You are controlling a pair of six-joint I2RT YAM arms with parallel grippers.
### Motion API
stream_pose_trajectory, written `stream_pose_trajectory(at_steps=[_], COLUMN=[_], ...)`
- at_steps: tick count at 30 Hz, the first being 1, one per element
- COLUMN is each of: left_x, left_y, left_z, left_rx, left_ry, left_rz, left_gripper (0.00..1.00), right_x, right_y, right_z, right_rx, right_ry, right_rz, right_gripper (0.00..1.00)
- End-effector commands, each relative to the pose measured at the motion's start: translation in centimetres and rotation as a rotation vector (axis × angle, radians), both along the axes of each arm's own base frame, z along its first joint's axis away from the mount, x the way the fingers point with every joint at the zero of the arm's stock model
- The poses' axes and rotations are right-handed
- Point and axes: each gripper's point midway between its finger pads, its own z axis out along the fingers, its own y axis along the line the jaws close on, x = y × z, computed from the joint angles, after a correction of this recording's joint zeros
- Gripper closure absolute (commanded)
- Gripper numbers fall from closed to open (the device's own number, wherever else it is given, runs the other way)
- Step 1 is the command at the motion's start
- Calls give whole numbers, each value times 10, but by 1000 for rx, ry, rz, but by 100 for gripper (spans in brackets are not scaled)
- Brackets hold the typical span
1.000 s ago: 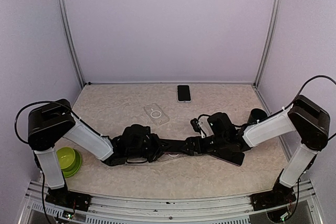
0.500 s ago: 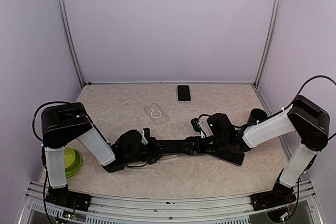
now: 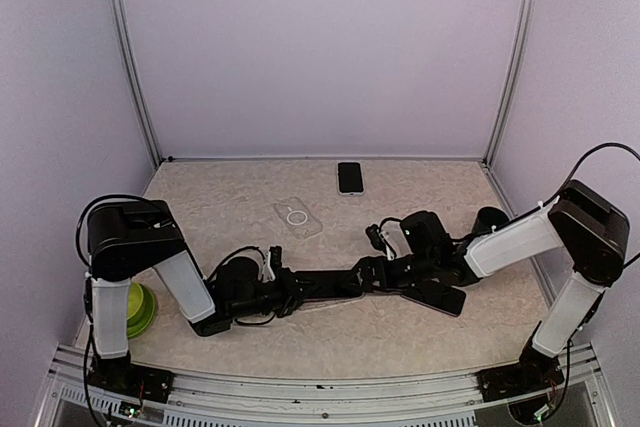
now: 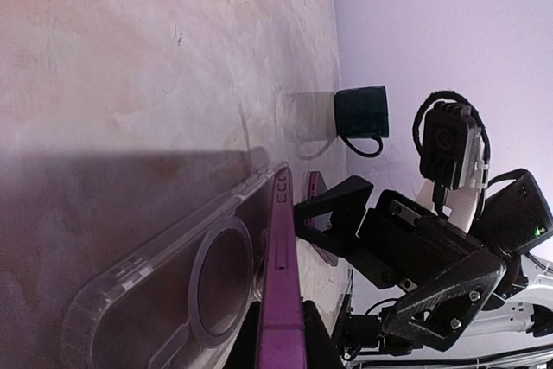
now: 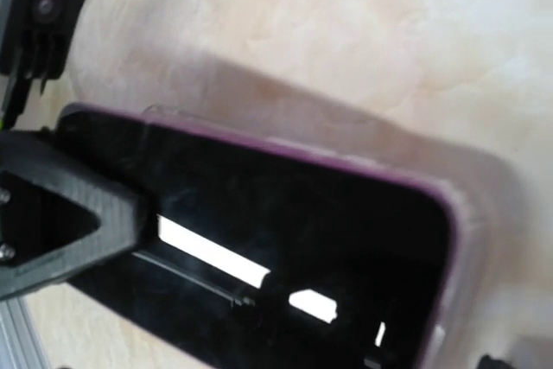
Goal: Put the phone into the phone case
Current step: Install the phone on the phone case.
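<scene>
Left gripper point(image 3: 298, 283): fingers together, clamped on purple phone point(image 4: 281, 300).
Right gripper point(image 3: 373, 275): fingers wide apart, at the phone's far end.
Phone position: table's 6 o'clock side, between both grippers, touching clear case point(image 4: 160, 300).

- Back wall point(image 3: 320, 47): plain pale lilac, evenly lit.
- Side walls point(image 3: 50, 97): same lilac.
- Two silver metal corner posts point(image 3: 134, 67).
- Counter point(image 3: 220, 197): beige, mottled stone pattern.
- Metal rail point(image 3: 320, 381) along near edge.

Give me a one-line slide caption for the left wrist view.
Purple phone edge-on against the clear case, open right tool facing it, dark mug beyond.
</scene>
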Motion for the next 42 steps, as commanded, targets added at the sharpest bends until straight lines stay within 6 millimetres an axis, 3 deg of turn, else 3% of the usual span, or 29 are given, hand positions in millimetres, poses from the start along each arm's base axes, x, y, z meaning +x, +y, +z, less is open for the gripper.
stream_pose_trajectory(at_steps=[1,20,29,42], left_x=[-8,-19,-22,-24], left_y=[-1,-5,-12,-18], left_z=[10,51,40,31], left_rx=[9,-150,-138,-144], left_ry=[-48,-151,-123,-101], left_rz=[-56,-102,-118,-137], left_gripper=[100,100,100,100], right_x=[1,-2,-12,-27], right_y=[-6,6,15,30], right_z=[4,-3,7,19], right_rx=[5,80,176,266], right_ry=[4,79,97,115], right_rz=[4,37,92,174], right_gripper=[0,0,3,18])
